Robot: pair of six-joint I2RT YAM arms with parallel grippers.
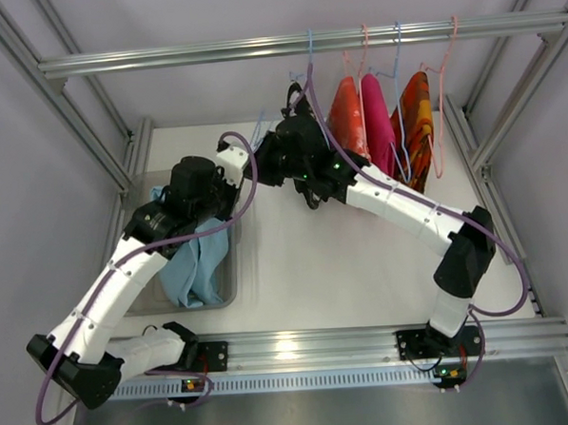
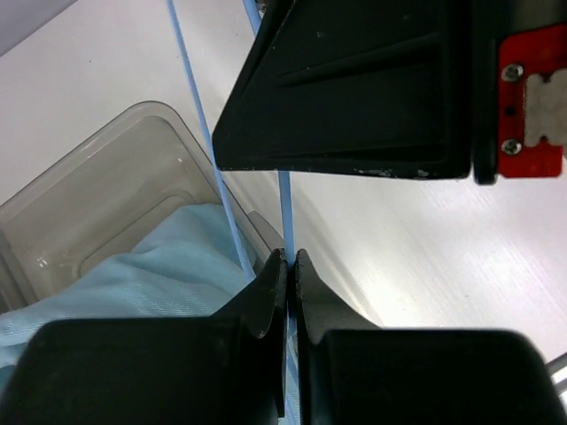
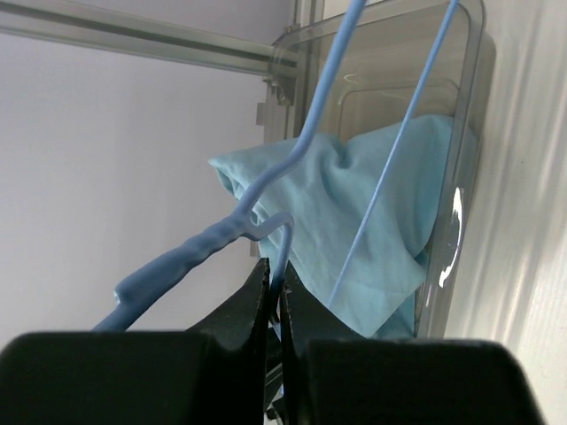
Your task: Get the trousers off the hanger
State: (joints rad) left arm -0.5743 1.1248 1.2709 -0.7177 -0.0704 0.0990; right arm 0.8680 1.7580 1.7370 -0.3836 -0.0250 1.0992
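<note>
- Here, the trousers (image 1: 199, 265) are a soft, pale blue cloth, crumpled in loose folds inside a clear plastic bin (image 1: 235, 272) at the left of the counter (image 1: 344, 266).
- The bin is a rounded-cornered rectangle with glossy, see-through walls; part of the cloth lies just inside its near rim.
- The hanger (image 3: 306, 133) is thin, light blue wire, twisted into a thicker, lumpy neck below its hook.
- The right pincer (image 3: 275, 274) is clamped on that wire just beside the twisted neck, its black fingers pressed together.
- The left pincer (image 2: 290, 258) is likewise closed on a straight strand of the same blue wire, above the edge of the bin.
- From the wrist views the wire strands cross in front of the cloth; I cannot tell whether any of them touches it.
- The counter is smooth, white and matt, with a faint grain.
- A ribbed aluminium rail (image 1: 209, 53) crosses the back, carrying wire hangers with a red garment (image 1: 347, 114), a pink one (image 1: 376, 117) and an orange patterned one (image 1: 414, 120) hanging close together.
- Plain pale walls and aluminium posts enclose the space.
</note>
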